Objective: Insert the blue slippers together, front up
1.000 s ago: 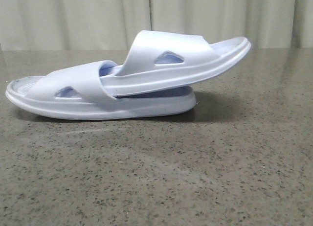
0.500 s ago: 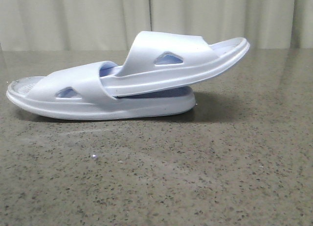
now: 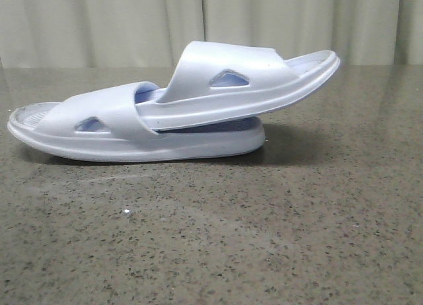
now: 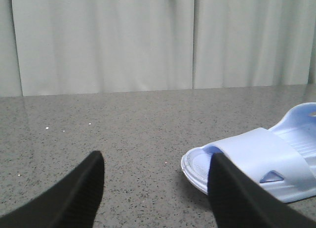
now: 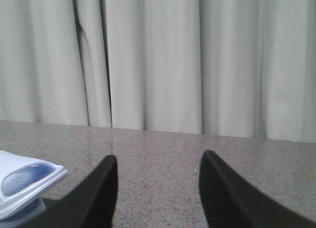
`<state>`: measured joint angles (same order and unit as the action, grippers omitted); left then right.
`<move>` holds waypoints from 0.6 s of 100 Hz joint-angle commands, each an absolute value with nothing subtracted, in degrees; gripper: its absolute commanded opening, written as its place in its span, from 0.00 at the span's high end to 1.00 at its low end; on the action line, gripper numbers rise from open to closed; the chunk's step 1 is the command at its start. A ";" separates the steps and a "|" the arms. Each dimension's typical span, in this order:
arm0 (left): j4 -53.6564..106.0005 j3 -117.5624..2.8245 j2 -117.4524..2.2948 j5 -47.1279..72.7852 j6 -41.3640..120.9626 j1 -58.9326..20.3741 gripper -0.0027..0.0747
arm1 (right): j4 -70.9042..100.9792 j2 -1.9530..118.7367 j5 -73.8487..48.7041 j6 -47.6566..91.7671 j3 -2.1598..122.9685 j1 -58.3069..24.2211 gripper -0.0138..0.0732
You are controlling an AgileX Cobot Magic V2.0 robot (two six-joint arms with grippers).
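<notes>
Two pale blue slippers lie nested on the table in the front view. The lower slipper point(image 3: 99, 130) rests flat with one end at the far left. The upper slipper point(image 3: 244, 87) has one end tucked under the lower one's strap and its other end raised to the right. In the left wrist view the lower slipper point(image 4: 256, 159) shows just beyond the open left gripper point(image 4: 155, 161), whose one finger overlaps its rim. The open right gripper point(image 5: 158, 164) holds nothing; the tip of the upper slipper point(image 5: 24, 183) lies off to one side. Neither gripper appears in the front view.
The slippers sit on a speckled grey-brown stone table point(image 3: 211, 239). Pale pleated curtains point(image 3: 99, 21) hang behind the table's far edge.
The slippers hardly move; the upper slipper's raised end wobbles a few pixels left and back. No gripper enters the front view.
</notes>
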<state>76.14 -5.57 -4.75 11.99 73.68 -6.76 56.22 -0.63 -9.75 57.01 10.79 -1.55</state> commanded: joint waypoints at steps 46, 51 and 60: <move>76.87 -6.85 -5.22 9.00 73.52 -7.15 0.94 | 56.29 -1.43 -7.07 57.85 12.20 -1.39 0.96; 77.04 -6.85 -5.22 9.18 73.52 -7.15 0.94 | 56.29 -1.43 -7.07 57.85 12.20 -1.39 0.96; 77.16 -6.85 -5.22 9.18 73.52 -7.15 0.94 | 56.29 -1.43 -7.07 57.85 12.20 -1.39 0.96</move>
<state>76.01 -5.28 -4.75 10.03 73.68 -6.76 56.22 -0.63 -9.75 57.01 10.69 -1.55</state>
